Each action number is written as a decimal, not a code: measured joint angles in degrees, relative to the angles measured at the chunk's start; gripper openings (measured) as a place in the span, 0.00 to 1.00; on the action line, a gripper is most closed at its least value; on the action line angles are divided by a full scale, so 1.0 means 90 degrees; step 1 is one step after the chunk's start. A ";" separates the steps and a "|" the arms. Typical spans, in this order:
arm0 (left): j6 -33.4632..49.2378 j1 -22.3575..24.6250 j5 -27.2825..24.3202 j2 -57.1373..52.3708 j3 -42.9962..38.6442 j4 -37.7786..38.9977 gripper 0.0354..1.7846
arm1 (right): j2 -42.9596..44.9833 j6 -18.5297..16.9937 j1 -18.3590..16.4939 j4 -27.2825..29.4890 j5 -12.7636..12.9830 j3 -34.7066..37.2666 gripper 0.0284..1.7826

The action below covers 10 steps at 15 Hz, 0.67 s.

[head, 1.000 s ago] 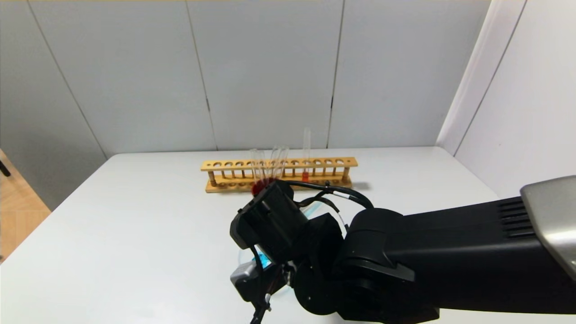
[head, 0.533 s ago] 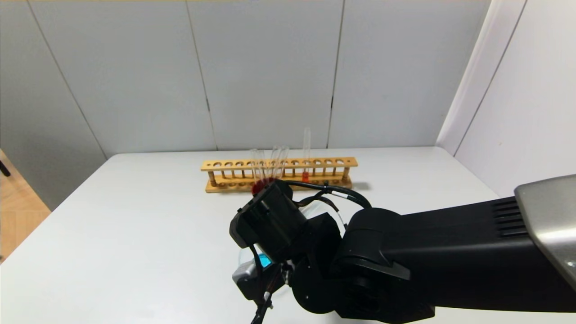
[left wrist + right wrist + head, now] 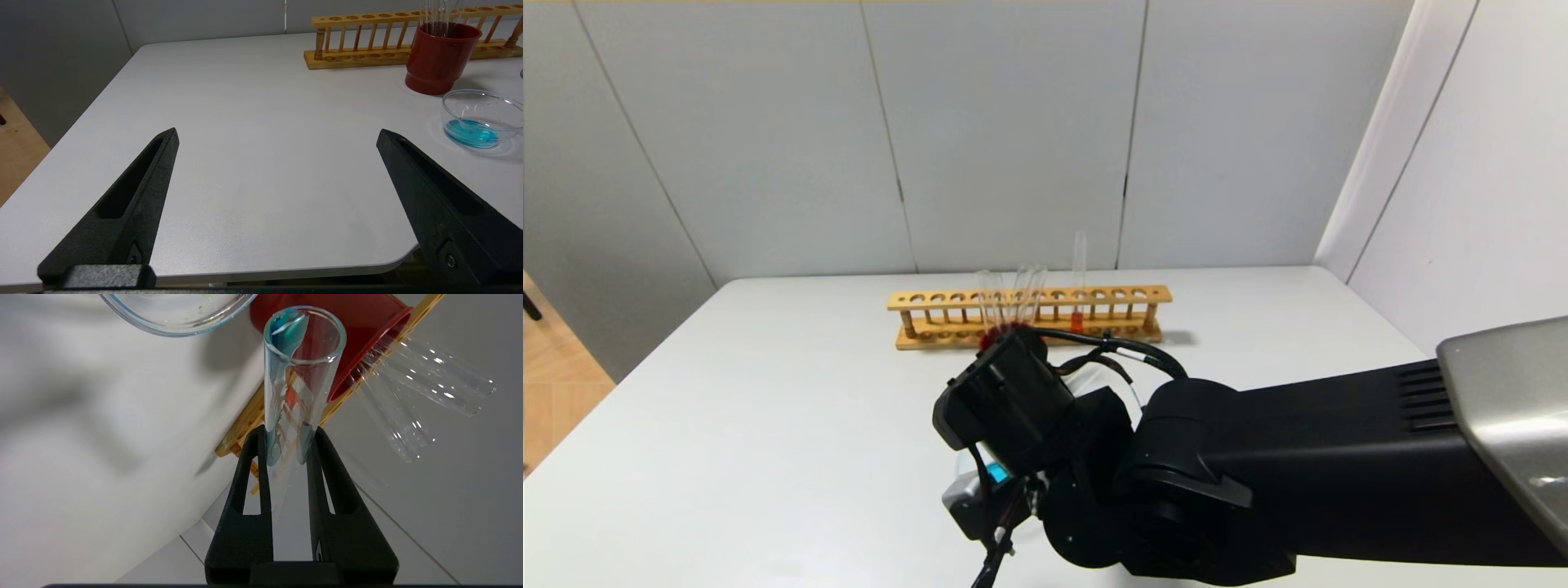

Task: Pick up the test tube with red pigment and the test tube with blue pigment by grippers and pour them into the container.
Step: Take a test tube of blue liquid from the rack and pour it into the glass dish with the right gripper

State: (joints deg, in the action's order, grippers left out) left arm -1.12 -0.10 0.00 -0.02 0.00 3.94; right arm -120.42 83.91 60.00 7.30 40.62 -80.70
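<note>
Right gripper (image 3: 286,435) — closed on the blue tube (image 3: 300,375), lower centre of the head view, mouth tipped beside the container (image 3: 478,118), which holds blue liquid.
Left gripper (image 3: 278,136) — jaws wide apart, empty, over the bare table (image 3: 253,102).
Red tube (image 3: 1078,278) — upright in the wooden rack (image 3: 1029,314), centre of the head view.
Red cup (image 3: 439,57) — clear tubes inside, just before the rack.

Readable text: none in any view.
Test tube rack (image 3: 1029,314): bare wood, no lettering or numbers by the holes.
Red cup (image 3: 440,57): plain, no brand or mark.
Container (image 3: 480,118): clear glass, no scale or print (only blue liquid inside).
Right arm cable (image 3: 1131,351): a white band, too small to read.
</note>
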 joint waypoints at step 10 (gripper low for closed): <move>-0.0003 0.0000 0.0000 0.0000 0.0000 0.0000 0.96 | -0.0087 0.0156 0.0102 0.0003 0.0053 -0.0126 0.14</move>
State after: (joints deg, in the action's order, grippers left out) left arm -1.15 -0.10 0.00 -0.02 0.00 3.94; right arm -121.20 85.31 60.92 7.33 41.09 -81.84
